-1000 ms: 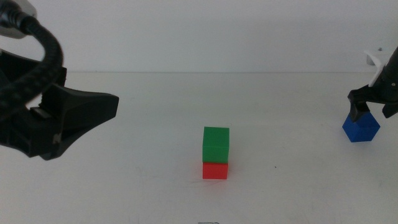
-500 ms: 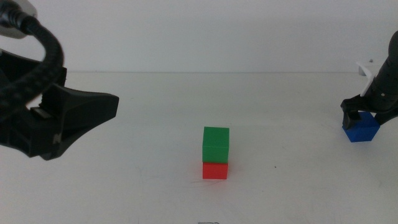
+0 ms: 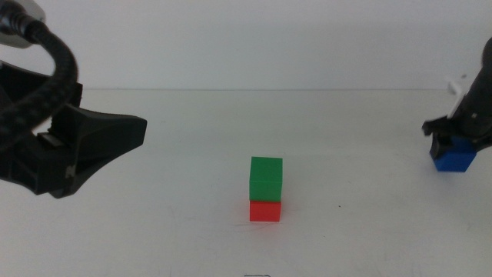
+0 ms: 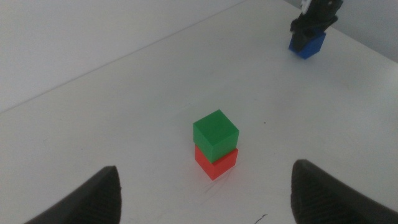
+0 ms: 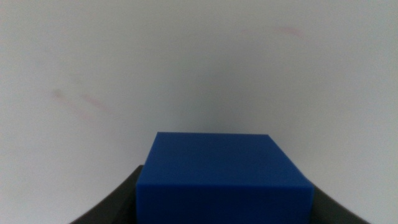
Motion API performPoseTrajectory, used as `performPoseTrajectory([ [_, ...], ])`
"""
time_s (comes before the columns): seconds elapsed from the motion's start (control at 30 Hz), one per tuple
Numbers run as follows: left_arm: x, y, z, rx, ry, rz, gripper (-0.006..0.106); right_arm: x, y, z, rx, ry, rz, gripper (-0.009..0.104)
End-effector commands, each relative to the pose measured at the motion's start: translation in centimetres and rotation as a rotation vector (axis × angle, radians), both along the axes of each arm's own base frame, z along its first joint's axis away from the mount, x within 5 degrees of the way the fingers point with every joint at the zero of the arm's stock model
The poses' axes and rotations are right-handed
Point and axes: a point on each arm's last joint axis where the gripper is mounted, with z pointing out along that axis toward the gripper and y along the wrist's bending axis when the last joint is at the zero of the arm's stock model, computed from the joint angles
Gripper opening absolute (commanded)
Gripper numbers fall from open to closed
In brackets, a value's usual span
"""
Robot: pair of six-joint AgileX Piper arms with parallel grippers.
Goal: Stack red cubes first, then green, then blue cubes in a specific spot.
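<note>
A: What changed around the green cube (image 3: pixel 266 178)?
B: The right gripper (image 3: pixel 459 137) has closed on the blue cube (image 3: pixel 454 158) to the right of it, jaws clamping its sides. The left gripper (image 4: pixel 202 190) waits, spread wide, facing the green cube atop the red cube (image 3: pixel 265 211).

A plain white matte surface (image 3: pixel 192 154) fills the scene, and behind the surface a pale wall (image 3: pixel 254 38) rises, the two meeting in a faint straight line.
</note>
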Motion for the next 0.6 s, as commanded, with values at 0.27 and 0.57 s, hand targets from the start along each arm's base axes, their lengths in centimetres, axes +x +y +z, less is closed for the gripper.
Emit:
performPoseTrajectory([
  [0.27, 0.0, 0.0, 1.5, -0.069, -0.072, 0.013, 0.094, -7.8, 5.8, 9.9, 0.031, -0.182, -0.067, -0.001],
  [0.57, 0.0, 0.0, 1.5, -0.069, -0.072, 0.013, 0.094, -11.3, 14.5, 13.7, 0.012, -0.187, -0.053, -0.001],
])
